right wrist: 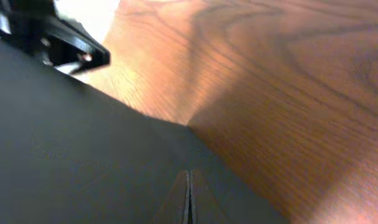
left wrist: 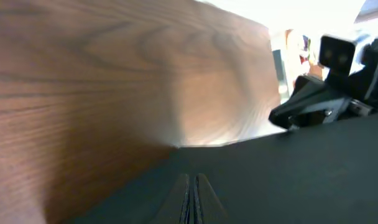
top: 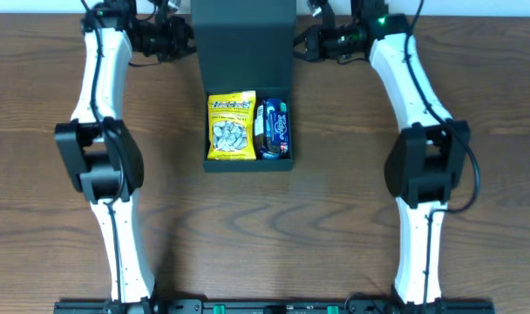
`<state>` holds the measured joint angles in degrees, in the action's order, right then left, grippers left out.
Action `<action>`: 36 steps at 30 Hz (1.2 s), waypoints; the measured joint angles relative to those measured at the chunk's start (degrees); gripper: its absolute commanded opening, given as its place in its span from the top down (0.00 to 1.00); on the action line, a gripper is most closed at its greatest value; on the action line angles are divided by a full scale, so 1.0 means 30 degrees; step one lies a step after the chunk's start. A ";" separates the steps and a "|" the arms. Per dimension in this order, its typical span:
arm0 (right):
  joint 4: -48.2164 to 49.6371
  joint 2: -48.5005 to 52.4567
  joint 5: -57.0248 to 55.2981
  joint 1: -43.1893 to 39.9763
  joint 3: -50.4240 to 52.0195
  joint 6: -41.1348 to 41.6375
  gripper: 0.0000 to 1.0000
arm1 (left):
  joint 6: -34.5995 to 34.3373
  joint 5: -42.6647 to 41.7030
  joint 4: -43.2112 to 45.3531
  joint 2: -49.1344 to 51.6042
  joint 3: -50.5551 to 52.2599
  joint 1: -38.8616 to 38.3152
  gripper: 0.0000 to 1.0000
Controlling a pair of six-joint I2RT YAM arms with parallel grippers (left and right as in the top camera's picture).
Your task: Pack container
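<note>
Container [top: 248, 164] sits open (yellow packet [top: 231, 127], blue packet [top: 272, 129] inside). Left gripper [left wrist: 192, 196] and right gripper [right wrist: 188, 199] push its lid [top: 243, 44] at 12 o'clock.

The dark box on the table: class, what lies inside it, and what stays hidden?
Inside the box, a yellow snack packet and a blue packet lie side by side. Anything beneath them is covered and cannot be seen.

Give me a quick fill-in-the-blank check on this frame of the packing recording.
The container holds ___ packets. In the overhead view, the yellow packet lies to the ___ of the blue packet. The lid of the container is ___. The left gripper and the right gripper are both ___.
Missing words: two; left; open; shut.
</note>
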<state>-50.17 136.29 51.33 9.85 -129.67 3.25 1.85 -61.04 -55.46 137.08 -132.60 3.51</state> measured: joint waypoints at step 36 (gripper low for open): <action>-0.1071 -1.5249 -1.2400 0.2805 -0.0299 -0.8007 0.99 | 0.7176 0.9646 -0.1574 -1.7311 -0.0321 -0.1501 0.94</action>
<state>-53.39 90.54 14.13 18.26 -130.56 -20.78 23.38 -32.10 -60.18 85.14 -133.56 -0.99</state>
